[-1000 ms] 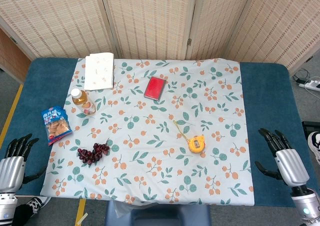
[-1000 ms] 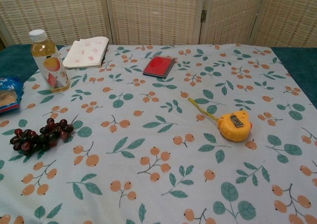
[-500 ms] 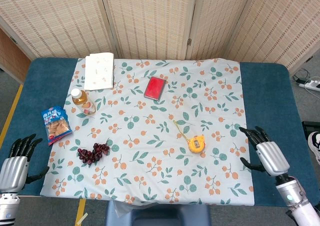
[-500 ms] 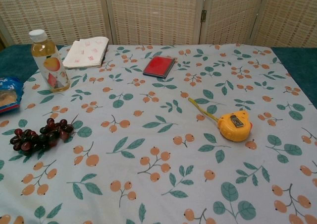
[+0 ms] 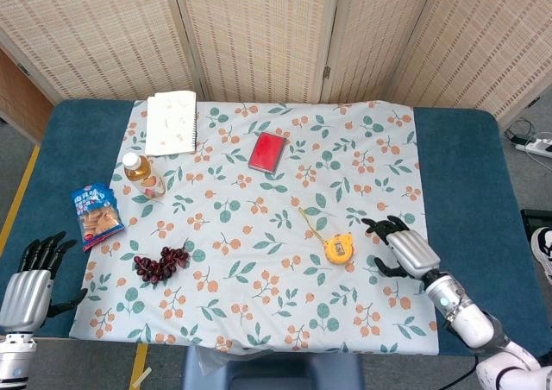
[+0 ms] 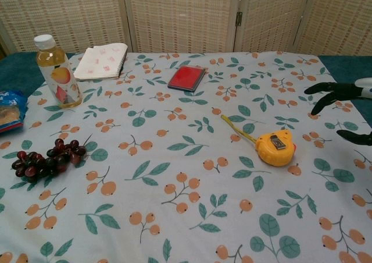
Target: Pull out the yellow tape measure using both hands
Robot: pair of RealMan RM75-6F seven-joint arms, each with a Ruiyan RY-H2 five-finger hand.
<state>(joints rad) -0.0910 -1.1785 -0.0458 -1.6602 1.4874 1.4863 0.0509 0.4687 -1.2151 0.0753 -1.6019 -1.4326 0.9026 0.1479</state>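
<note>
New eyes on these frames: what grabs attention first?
The yellow tape measure lies right of centre on the floral cloth, a short strip of tape already out. The right hand hovers open just beside it, fingers spread. Dark grapes sit toward the left side.

My right hand (image 5: 404, 248) hovers spread beside the yellow tape measure (image 5: 338, 249) (a short strip of tape (image 5: 311, 222) shows), not touching it. My left hand (image 5: 31, 278) waits, fingers apart, at the table's near-left edge.
</note>
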